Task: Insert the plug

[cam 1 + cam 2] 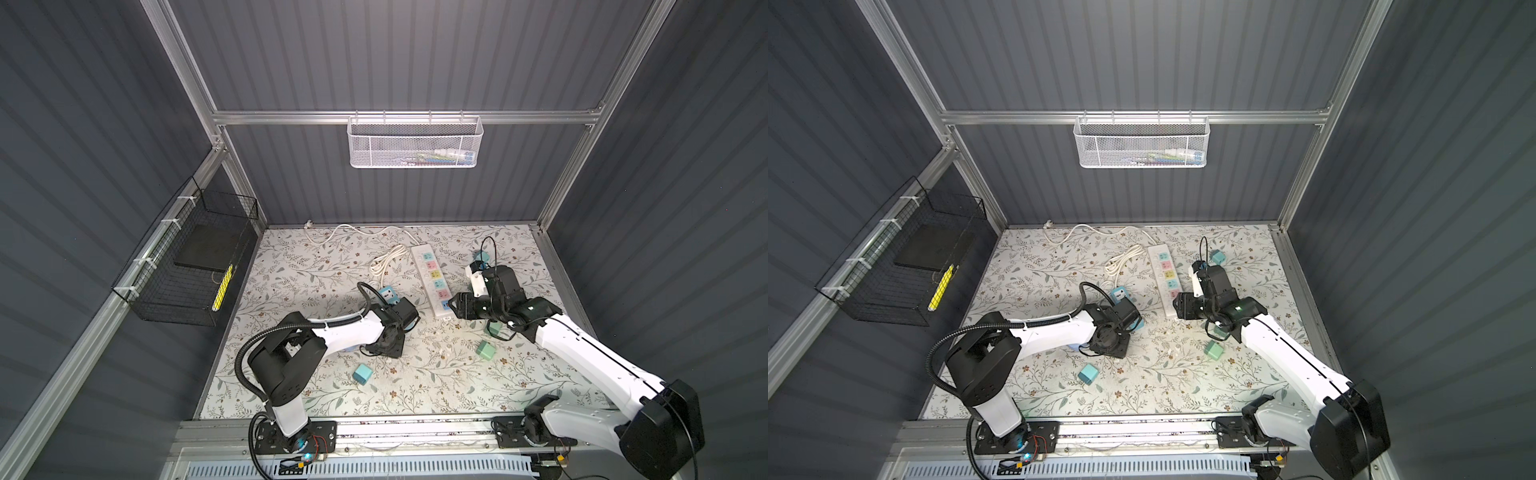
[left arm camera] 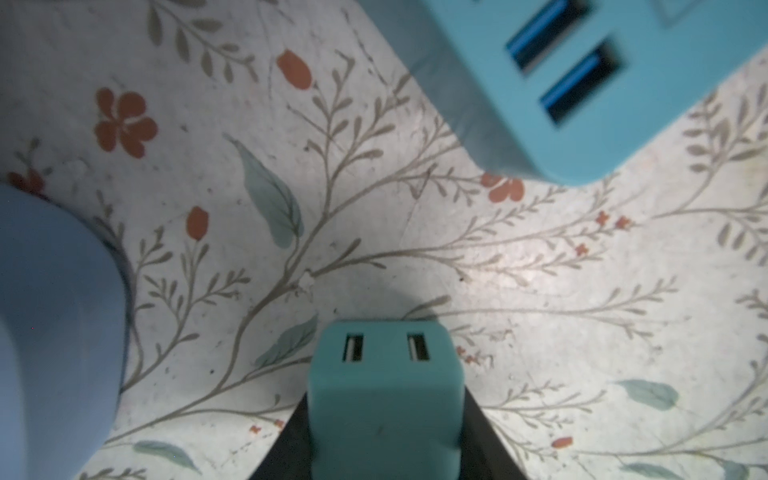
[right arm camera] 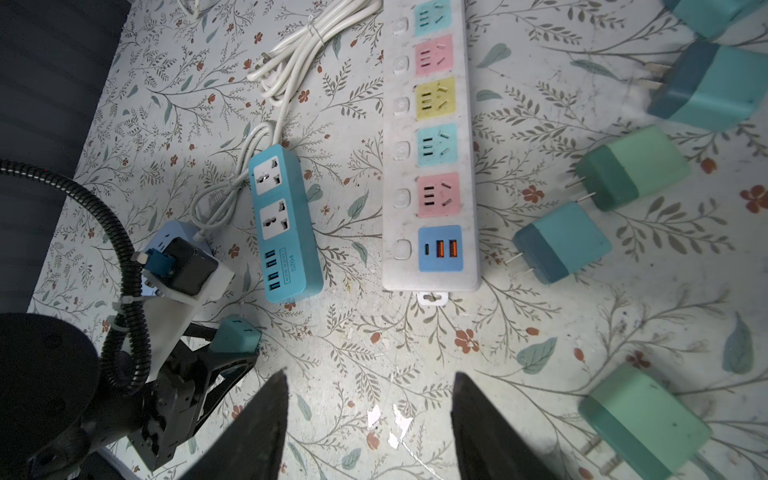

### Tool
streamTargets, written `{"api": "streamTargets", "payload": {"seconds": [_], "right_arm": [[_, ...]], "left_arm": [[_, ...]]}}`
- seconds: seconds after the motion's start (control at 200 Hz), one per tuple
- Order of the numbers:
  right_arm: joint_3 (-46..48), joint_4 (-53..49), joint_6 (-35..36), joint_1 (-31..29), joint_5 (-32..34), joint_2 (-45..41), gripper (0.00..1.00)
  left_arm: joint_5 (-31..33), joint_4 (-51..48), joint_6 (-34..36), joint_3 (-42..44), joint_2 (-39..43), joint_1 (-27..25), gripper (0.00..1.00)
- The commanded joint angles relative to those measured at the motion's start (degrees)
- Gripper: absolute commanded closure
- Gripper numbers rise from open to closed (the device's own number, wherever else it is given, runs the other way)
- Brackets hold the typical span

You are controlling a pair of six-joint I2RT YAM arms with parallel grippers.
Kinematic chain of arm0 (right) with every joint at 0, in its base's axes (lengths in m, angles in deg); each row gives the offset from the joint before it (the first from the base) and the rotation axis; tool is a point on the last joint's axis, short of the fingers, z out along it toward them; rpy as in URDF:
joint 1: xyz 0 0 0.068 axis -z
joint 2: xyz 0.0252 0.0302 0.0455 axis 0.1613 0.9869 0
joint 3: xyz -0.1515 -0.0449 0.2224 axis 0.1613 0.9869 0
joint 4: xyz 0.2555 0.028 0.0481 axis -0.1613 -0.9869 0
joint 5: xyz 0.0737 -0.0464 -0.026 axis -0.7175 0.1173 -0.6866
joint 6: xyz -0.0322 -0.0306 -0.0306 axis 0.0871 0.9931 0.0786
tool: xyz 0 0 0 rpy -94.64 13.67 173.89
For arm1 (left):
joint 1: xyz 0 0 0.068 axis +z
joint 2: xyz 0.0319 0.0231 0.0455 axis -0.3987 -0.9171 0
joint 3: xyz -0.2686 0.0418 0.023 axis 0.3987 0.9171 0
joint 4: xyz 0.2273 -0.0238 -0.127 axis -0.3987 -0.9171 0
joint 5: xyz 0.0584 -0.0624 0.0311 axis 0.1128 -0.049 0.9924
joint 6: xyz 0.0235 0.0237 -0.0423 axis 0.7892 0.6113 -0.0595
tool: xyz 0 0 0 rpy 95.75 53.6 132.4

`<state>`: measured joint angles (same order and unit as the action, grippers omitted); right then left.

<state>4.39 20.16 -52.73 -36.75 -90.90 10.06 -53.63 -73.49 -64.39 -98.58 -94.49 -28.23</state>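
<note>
Left claw [image 2: 384, 419] is clamped on the teal cube-shaped charger plug [image 2: 384, 386], its dark fingers [image 2: 484, 440] pressed against two opposite sides and the face with two USB ports turned toward the wrist camera. The white plastic power strip with pastel sockets [image 1: 434, 277] lies on the floral-patterned tabletop [image 1: 311, 270]. In both top views the held plug sits to the left of the strip's near end, apart from it. Between the two lies a short blue plastic power strip with two white sockets [image 3: 284, 224], parallel to the white strip; the plug hangs just off its USB end. Right claw [image 3: 370, 415] hovers off the white strip's near end with its fingers spread apart and only bare tabletop between them. Right of the white strip, loose on the tabletop, lie a two-tone teal plug [image 3: 561, 243] and a green plug [image 3: 631, 168], prongs pointing toward the strip, well apart from the held one.
</note>
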Motion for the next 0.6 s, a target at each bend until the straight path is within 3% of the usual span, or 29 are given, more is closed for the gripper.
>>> {"api": "streamTargets", "payload": {"seconds": [0.0,0.225,0.355,0.46,0.595], "right_arm": [[0.38,0.17,0.40,0.15,-0.02,-0.04,0.37],[-0.06,0.06,1.38,0.48,-5.05,0.55,0.37],[-0.02,1.12,2.03,0.84,-10.88,1.30,0.45],[-1.78,1.11,2.85,1.10,-15.36,2.51,0.55],[-5.47,0.12,4.32,1.21,-21.17,4.68,0.61]], "left_arm": [[0.72,0.51,4.65,0.23,1.56,-0.20,0.68],[2.02,9.80,14.75,2.51,10.09,-0.96,0.73],[8.35,22.06,21.15,8.47,18.10,-3.30,0.73],[9.95,33.19,28.56,14.68,22.84,-3.78,0.74],[10.67,43.60,36.62,19.56,25.86,-3.78,0.74]]}}
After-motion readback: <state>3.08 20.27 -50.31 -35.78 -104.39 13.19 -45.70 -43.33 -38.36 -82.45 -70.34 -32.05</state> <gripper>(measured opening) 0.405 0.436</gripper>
